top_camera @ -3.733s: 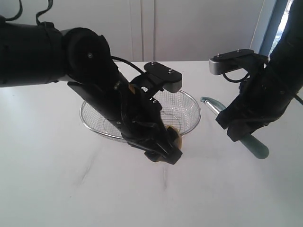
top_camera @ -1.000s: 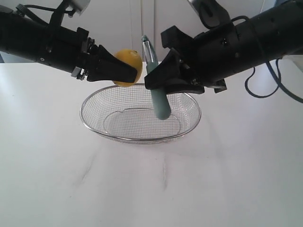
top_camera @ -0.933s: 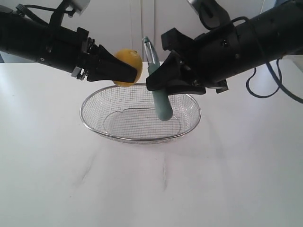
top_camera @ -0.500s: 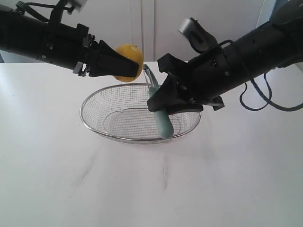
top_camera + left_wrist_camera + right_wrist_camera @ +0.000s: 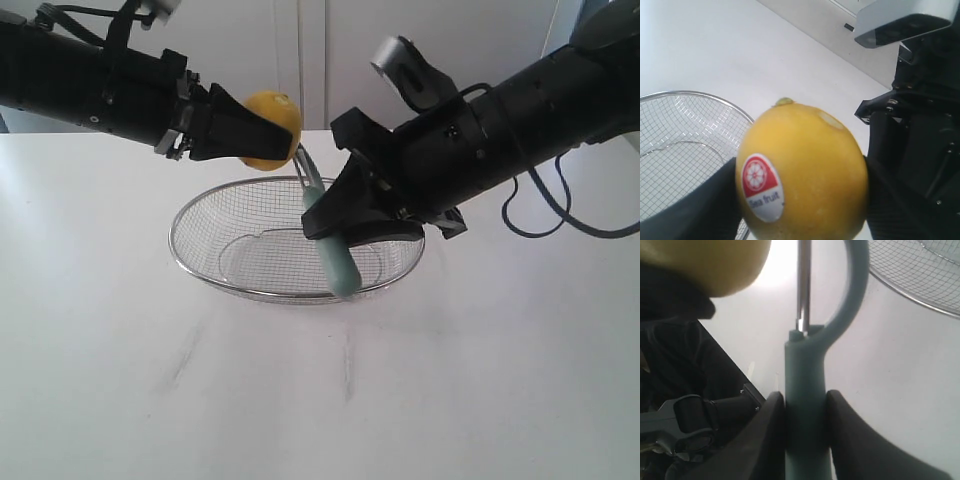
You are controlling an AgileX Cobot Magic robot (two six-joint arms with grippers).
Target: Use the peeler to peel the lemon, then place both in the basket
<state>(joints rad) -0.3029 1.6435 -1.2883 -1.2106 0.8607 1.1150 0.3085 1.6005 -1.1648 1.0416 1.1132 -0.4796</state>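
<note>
My left gripper [image 5: 268,140] is shut on the yellow lemon [image 5: 272,143] and holds it in the air over the far rim of the wire basket [image 5: 205,205]. The lemon [image 5: 802,172] shows a red-and-white sticker between the black fingers [image 5: 700,200]. My right gripper [image 5: 335,222] is shut on the pale teal peeler [image 5: 335,262], clamping its handle [image 5: 805,405] between both fingers [image 5: 767,435]. The peeler's curved head reaches up to the lemon's underside, and its handle end hangs down in the air.
The basket [image 5: 685,130] stands on a white table [image 5: 450,380], near its middle. Both black arms meet above it. A white wall with cabinet seams runs behind the table.
The right gripper has moved up and left with the peeler, so its head now sits under the lemon instead of beside it. The lemon has risen a little.
</note>
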